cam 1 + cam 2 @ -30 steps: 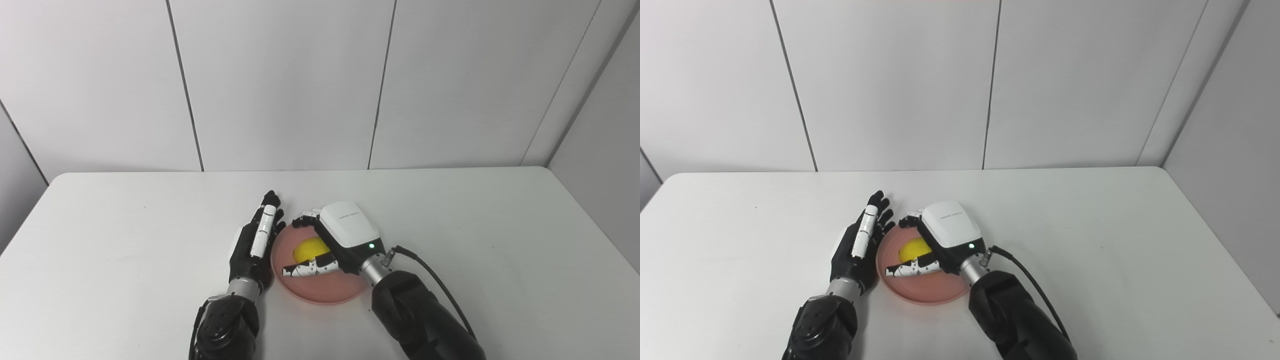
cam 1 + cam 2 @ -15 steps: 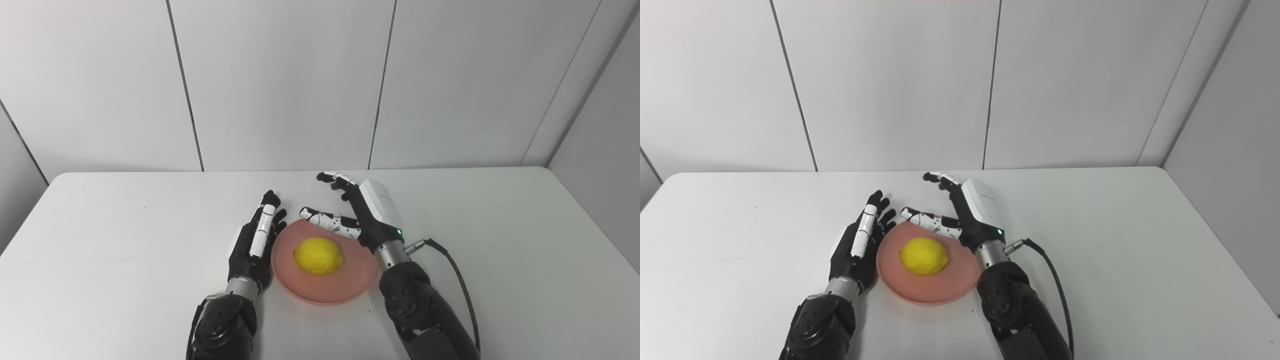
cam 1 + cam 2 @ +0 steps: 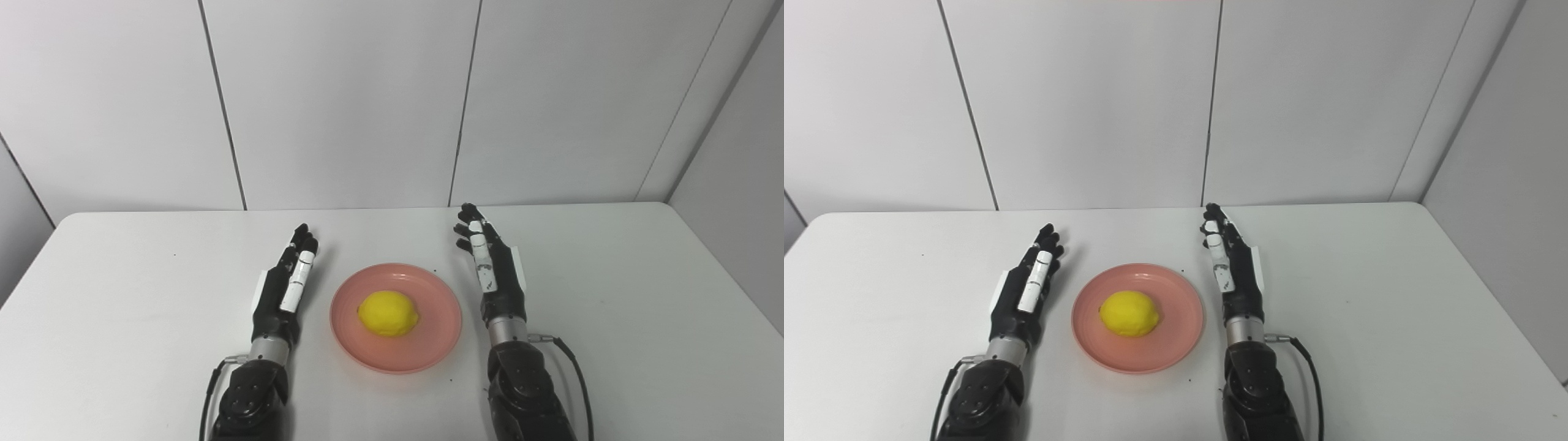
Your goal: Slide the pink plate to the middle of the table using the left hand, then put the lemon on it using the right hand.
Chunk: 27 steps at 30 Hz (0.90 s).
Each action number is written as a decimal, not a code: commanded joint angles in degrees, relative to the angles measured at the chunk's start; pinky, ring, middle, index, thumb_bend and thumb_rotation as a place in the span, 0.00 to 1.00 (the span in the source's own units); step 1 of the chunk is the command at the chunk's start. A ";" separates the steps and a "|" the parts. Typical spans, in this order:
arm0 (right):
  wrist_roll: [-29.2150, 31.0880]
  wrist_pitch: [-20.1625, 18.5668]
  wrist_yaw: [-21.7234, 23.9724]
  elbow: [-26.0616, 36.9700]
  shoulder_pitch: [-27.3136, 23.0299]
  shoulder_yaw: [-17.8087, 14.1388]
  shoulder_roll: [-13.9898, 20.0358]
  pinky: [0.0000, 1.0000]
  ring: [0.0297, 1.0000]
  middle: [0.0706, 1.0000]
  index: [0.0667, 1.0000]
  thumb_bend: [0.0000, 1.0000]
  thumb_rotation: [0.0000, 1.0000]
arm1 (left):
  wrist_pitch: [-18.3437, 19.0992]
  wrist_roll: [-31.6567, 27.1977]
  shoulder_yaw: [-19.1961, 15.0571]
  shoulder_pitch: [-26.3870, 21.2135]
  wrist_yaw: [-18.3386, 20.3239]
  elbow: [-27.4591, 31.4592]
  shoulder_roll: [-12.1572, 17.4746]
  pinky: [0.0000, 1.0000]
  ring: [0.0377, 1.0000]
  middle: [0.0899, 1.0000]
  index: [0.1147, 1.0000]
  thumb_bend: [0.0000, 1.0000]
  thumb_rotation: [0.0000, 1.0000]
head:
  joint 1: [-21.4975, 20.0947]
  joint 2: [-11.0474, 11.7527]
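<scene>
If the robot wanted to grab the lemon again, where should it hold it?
Probably around its fat middle, coming down from above. The lemon lies on its side in the middle of the pink plate, its pointed ends facing left and right. The plate's raised rim blocks a low sideways reach, and the open right hand waits closest.

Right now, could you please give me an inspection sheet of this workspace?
Surface: white table, a few dark specks near the plate.
Job's things: lemon lies on the pink plate, mid-table.
Clutter: nothing seen.
Hands: left hand and right hand open, holding nothing, flanking the plate, apart from it.
Cables: black cable beside the right wrist; another by the left forearm.
Surroundings: pale panelled walls.
</scene>
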<state>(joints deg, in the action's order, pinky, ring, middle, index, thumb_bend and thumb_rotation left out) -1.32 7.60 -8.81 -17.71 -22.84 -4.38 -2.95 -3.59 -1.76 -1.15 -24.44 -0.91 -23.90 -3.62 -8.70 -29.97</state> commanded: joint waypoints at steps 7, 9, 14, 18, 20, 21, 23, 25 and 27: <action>7.97 2.56 2.60 -0.44 -0.62 -1.95 -1.29 0.95 0.92 0.89 0.86 0.75 0.95 | -2.95 3.64 0.18 -2.08 -3.18 -3.86 1.63 0.91 0.95 0.95 0.92 0.85 0.84 | 0.15 -0.23; 8.17 2.33 2.71 -0.96 -0.51 -1.81 -1.16 0.97 0.93 0.91 0.87 0.75 0.97 | -3.61 4.48 0.24 -2.27 -3.67 -4.48 1.87 0.92 0.95 0.95 0.91 0.85 0.84 | 0.24 -0.30; 8.43 2.03 2.41 -1.70 -0.21 -1.80 -1.33 0.96 0.92 0.90 0.88 0.73 0.96 | -5.38 5.34 0.13 -3.11 -4.29 -7.39 2.46 0.94 0.97 0.96 0.91 0.83 0.84 | 0.41 -0.29; 8.05 1.69 2.40 -1.71 0.10 -1.36 -1.26 0.97 0.92 0.91 0.90 0.71 0.97 | -4.36 5.15 -0.04 -3.13 -4.39 -7.53 2.32 0.95 0.98 0.98 0.93 0.83 0.85 | 0.37 -0.39; 7.61 1.01 2.11 -1.66 0.20 -1.15 -1.20 0.99 0.92 0.91 0.90 0.71 0.98 | -4.23 4.41 -0.23 -2.97 -3.83 -7.11 2.14 0.96 0.98 0.98 0.93 0.81 0.85 | 0.34 -0.45; 7.48 0.76 1.96 -1.64 0.22 -1.12 -1.23 0.99 0.92 0.91 0.91 0.71 0.98 | -4.03 4.08 -0.33 -2.91 -3.57 -6.91 2.05 0.96 0.98 0.98 0.93 0.80 0.85 | 0.33 -0.46; 6.69 0.56 1.56 -1.87 0.17 -0.93 -1.15 1.00 0.93 0.91 0.91 0.72 0.99 | -3.66 3.43 -0.50 -2.84 -3.10 -6.63 1.85 0.97 0.99 0.98 0.94 0.79 0.85 | 0.33 -0.46; 6.33 0.30 1.36 -1.89 0.11 -0.90 -1.19 1.00 0.94 0.92 0.91 0.72 1.00 | -3.82 2.71 -0.54 -2.73 -2.61 -6.49 1.65 0.99 1.00 1.00 0.95 0.78 0.86 | 0.41 -0.46; 6.16 -0.01 1.44 -1.94 -0.01 -0.83 -1.16 1.00 0.97 0.95 0.92 0.73 1.00 | -3.62 2.28 -0.50 -2.52 -2.25 -6.23 1.48 1.00 1.00 1.00 0.97 0.77 0.88 | 0.35 -0.44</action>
<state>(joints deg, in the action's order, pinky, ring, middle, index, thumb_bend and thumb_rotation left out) 5.31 7.83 -7.43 -20.11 -21.98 -5.53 -3.99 -7.63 1.11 -1.42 -27.65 -3.43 -29.81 -2.36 -8.35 -30.41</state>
